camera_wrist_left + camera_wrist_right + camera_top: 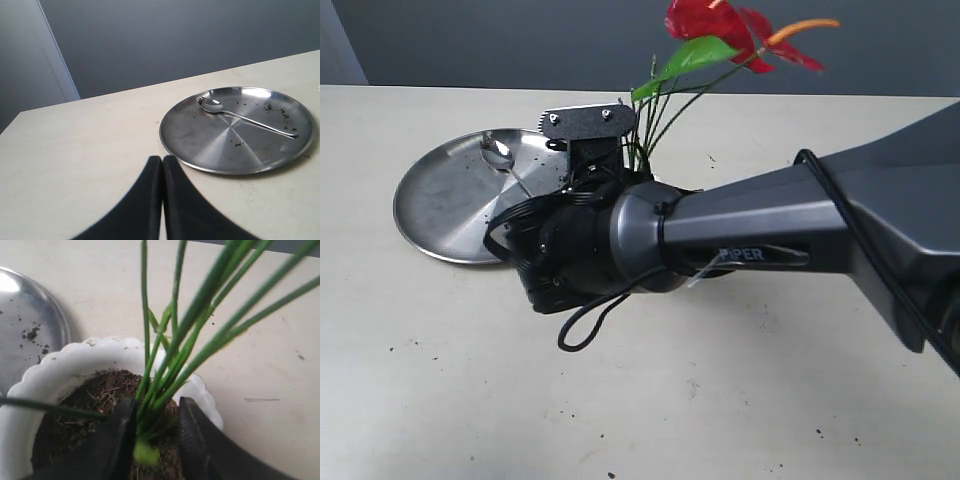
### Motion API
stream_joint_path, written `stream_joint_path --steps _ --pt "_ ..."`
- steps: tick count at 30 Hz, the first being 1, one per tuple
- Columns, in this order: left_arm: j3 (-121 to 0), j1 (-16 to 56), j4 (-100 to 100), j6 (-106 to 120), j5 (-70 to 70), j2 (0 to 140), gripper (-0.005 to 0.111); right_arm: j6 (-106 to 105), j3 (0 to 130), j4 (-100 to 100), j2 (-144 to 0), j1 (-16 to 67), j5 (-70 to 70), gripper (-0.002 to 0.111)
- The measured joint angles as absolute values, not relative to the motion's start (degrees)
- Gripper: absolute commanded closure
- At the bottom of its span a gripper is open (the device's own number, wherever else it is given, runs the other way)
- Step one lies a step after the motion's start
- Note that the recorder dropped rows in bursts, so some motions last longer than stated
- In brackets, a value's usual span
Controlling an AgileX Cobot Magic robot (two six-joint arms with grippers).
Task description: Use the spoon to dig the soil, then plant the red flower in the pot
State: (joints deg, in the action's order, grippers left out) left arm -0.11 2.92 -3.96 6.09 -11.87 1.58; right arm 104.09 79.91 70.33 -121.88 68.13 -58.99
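The right end effector (150,440) is opening around the red flower (720,35) stems, low over the soil (95,410) in the pot (60,365). Best to press the stems straight down, then let go gently; the left end effector (162,200) is clenched on nothing, and the spoon (245,117) lies on the plate (210,160)

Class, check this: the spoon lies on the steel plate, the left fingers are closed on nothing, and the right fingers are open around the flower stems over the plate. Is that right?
Not quite. The right wrist view shows the right fingers open around the flower stems in the soil of the white pot, not over the plate. The rest stands.
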Motion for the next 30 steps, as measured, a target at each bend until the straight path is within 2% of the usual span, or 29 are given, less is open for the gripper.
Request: stream_joint_path --steps 19,21,23,26,30 --pt "-0.1 2.9 -4.0 6.1 -11.9 1.6 0.106 97.4 79.9 69.0 -120.8 68.2 -63.2 0.072" --pt "-0.1 2.9 -4.0 6.1 -11.9 1.6 0.106 97.3 79.9 69.1 -120.3 68.7 -65.7 0.075" --pt "-0.1 2.9 -4.0 6.1 -11.9 1.6 0.106 97.1 79.8 70.3 -119.4 69.5 -68.0 0.085" --pt "-0.1 2.9 -4.0 6.1 -11.9 1.6 0.106 95.8 79.2 71.5 -116.8 70.7 -68.8 0.107" --pt "-0.1 2.9 -4.0 6.1 -11.9 1.6 0.106 95.1 76.2 72.1 -112.6 71.5 -69.0 0.109"
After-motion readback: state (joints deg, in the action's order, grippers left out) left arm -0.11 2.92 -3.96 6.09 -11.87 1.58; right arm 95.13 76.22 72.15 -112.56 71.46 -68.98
